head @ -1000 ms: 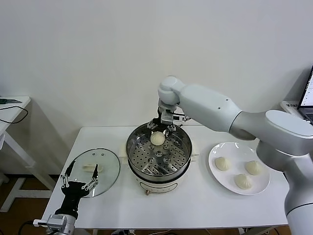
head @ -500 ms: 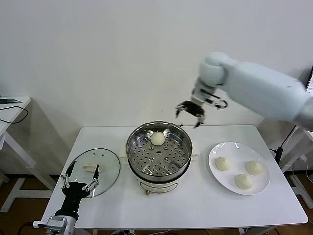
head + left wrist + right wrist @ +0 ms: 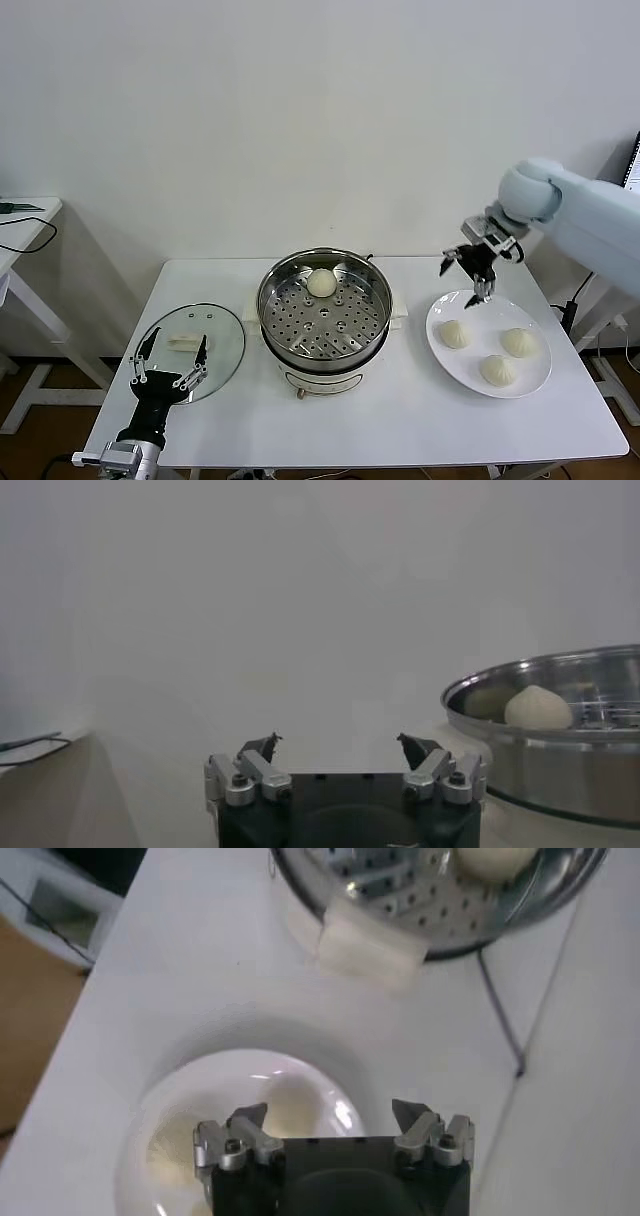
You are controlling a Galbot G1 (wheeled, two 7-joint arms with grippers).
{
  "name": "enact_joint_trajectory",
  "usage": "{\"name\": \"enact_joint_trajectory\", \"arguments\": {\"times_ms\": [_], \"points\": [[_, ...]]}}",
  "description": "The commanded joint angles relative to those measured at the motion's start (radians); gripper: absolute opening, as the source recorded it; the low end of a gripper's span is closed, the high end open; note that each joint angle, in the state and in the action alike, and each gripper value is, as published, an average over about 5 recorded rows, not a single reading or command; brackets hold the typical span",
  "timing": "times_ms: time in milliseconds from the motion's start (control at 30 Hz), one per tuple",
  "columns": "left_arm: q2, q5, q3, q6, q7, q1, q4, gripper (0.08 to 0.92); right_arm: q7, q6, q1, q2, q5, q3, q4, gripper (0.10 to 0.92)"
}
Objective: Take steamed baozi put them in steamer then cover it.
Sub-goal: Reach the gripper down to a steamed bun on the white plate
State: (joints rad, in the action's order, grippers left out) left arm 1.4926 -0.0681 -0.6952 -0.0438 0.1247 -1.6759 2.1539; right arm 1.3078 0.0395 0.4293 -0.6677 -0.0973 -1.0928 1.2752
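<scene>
The steamer [image 3: 325, 315] stands mid-table on its cream base, and one baozi [image 3: 321, 283] lies at the back of its perforated tray. Three baozi [image 3: 455, 333] lie on the white plate [image 3: 535, 384] at the right. My right gripper [image 3: 472, 272] is open and empty, in the air above the plate's far left rim. In the right wrist view the plate [image 3: 200, 1088] lies under the open gripper [image 3: 330, 1116], and the steamer [image 3: 400, 888] shows beyond it. My left gripper [image 3: 167, 364] is open and empty, in the air at the table's front left, over the glass lid's near edge.
The round glass lid [image 3: 195, 345] with a white handle lies flat on the table left of the steamer. A second small table stands at the far left [image 3: 25, 215]. A laptop edge shows at the far right.
My right gripper left the baozi in the steamer, rose, and swung right and down to above the plate. The left arm has stayed still.
</scene>
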Motion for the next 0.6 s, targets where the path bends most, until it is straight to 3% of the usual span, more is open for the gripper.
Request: {"name": "enact_joint_trajectory", "arguments": {"times_ms": [33,600], "points": [[0.002,-0.001,0.002,-0.003,0.0,-0.001,-0.002,0.823,-0.042,0.128,-0.248,0.008,0.09,0.161,-0.136,0.823],[0.002,-0.004,0.009,-0.006,0.001,0.013,-0.027,0.823,-0.095,0.13,-0.398,-0.092,0.183,0.276,-0.24,0.823]]}}
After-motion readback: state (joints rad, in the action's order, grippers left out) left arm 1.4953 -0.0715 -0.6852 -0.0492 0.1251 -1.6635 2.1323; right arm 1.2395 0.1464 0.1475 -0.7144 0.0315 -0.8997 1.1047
